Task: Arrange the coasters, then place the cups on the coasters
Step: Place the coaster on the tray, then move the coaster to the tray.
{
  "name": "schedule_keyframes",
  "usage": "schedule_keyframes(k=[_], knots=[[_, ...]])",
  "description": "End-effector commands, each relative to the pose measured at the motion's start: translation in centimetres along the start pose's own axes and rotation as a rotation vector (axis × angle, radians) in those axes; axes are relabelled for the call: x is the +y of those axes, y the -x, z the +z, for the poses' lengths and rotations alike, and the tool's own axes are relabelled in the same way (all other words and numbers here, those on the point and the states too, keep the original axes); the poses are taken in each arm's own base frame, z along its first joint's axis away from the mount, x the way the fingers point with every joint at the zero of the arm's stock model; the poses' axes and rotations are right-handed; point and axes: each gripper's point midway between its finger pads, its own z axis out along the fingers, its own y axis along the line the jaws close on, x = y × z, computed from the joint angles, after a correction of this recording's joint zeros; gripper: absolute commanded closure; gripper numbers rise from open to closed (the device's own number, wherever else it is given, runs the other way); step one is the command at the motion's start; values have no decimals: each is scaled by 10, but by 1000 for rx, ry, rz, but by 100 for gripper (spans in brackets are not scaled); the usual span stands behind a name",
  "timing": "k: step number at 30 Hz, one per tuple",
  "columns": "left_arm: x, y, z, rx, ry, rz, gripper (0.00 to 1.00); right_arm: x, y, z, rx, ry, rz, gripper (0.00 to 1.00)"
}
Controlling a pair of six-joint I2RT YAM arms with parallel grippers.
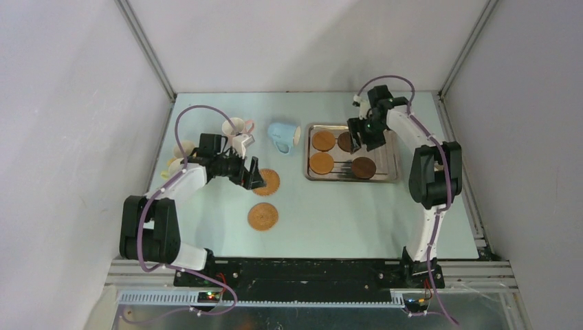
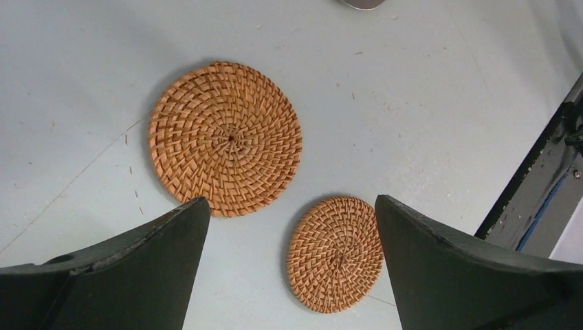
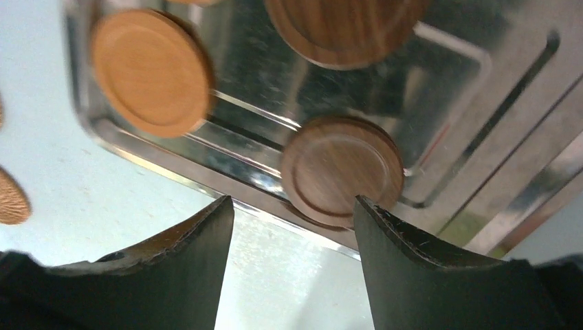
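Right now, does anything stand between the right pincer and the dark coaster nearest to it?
Nothing visible does. The right pincer is open, and the dark coaster lies bare on the tray, just beyond its fingertips.

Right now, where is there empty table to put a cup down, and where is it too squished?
Bare table lies between the woven coasters and the steel tray, and along the near edge in front of the tray. Crowded: the far-left corner, where cups cluster beside the left arm, and the tray, holding four wooden coasters.
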Motion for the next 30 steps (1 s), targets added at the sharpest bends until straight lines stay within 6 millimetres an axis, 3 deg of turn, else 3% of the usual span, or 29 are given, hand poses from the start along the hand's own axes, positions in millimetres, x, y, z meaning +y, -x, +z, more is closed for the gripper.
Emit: schedule_keyframes(k=[1,6,13,17,23,30], knots=[[9,9,2,-14,19,-9,2,-29,-49,24,146,-25,60,31],[1,4,5,-11,-36,5,2,-41,-59,34,182,-31,87,31],[1,4,5,-12,-42,12,2,-40,-73,45,228,-1,88,31],[2,5,7,-4,-44,3,2,-29,-80,56,267,76,98,31],[1,5,6,-7,-46,9,2,1,-72,50,242,214,81,31],[3,4,6,-4,-38,8,2,4,-68,50,221,203,58,31]])
